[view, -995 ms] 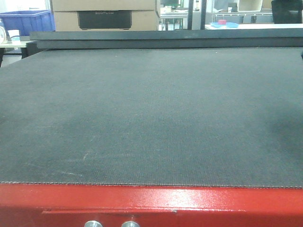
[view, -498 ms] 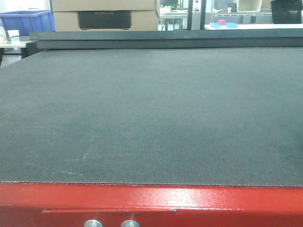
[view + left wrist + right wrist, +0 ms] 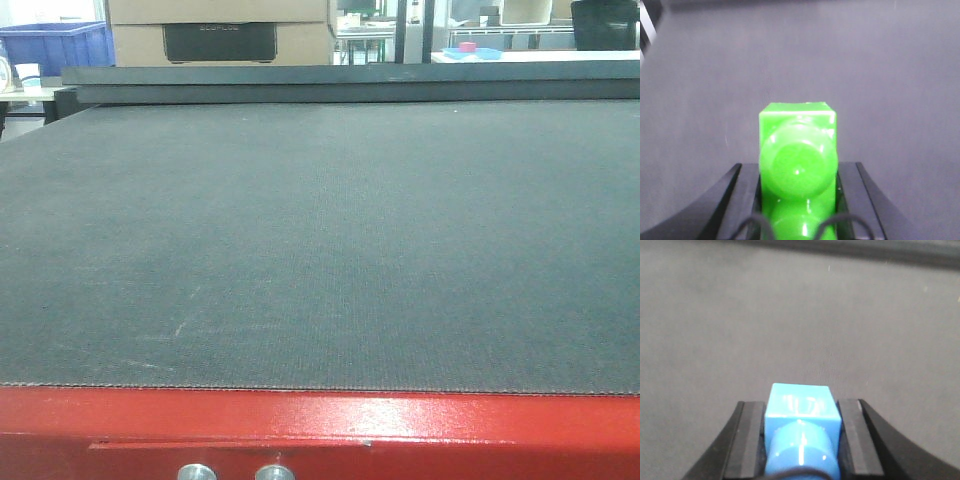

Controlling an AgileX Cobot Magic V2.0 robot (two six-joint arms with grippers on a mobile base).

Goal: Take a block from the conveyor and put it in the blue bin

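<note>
In the left wrist view, the green block with its round stud facing the camera sits clamped between the black fingers of my left gripper, above the dark grey conveyor. My right gripper is shut on a blue block over the same belt. In the front view the conveyor shows neither arm nor any block. A blue bin stands far back on the left, beyond the belt.
The belt's glossy red frame runs along the near edge, with two metal knobs. Behind the belt are a cardboard box, a white cup and a blue tray holding something pink.
</note>
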